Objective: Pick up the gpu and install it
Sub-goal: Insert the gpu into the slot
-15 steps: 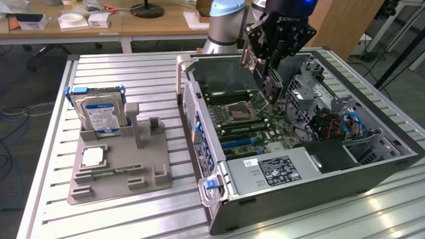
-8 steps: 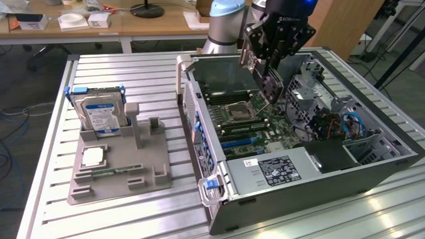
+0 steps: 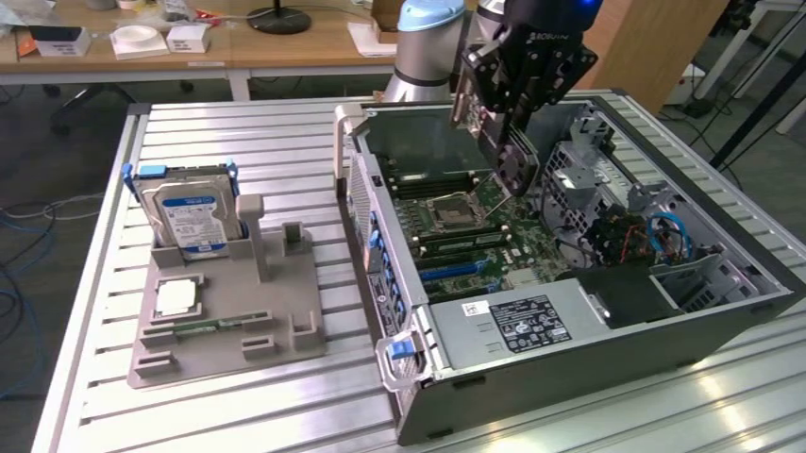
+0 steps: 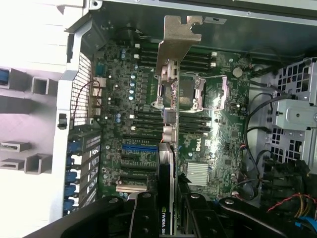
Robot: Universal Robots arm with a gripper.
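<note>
On the exterior view's left, one grey holder [image 3: 283, 330] is sitting on the counter [image 3: 252, 132], carrying one drive [image 3: 189, 215] standing upright and one flat chip [image 3: 176, 297]. Further right, one open case [image 3: 605, 340] is lying on its side, and the one gpu [image 4: 167, 163] is hanging edge-down over its board [image 4: 124, 99], above the socket, not yet seated. The jaws are pinching the gpu across its thin faces, at the end away from its bracket [image 4: 177, 37]. By my judgement, the card could be meeting its slot skewed and jamming, the bracket could be catching the case wall, and so thin a grip could be letting it twist.
</note>
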